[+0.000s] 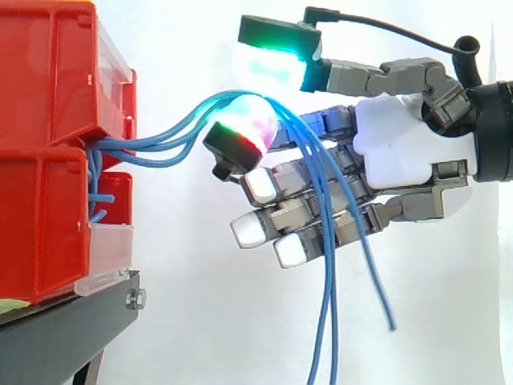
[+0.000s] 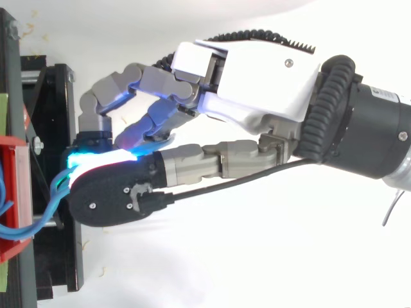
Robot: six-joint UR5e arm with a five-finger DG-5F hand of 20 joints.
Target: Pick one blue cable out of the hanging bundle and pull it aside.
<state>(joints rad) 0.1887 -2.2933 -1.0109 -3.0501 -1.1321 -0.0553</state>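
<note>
Where thin blue cables (image 1: 144, 147) arch from glossy red bins (image 1: 48, 80), the robot hand (image 1: 393, 144) seemingly pinches them between pads (image 1: 272, 66).

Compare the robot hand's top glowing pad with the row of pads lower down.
The top pad glows green and cyan; the lower pads glow white. The top pad sits above the blue cables; the lower pads lie below their arch. Both belong to the robot hand.

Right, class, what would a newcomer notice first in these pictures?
Probably the hand at the right of the side view, its glowing pads, green above and red below, pinching a bundle of blue cables. The cables arch out from the red bins at the left and droop past the hand.
</note>
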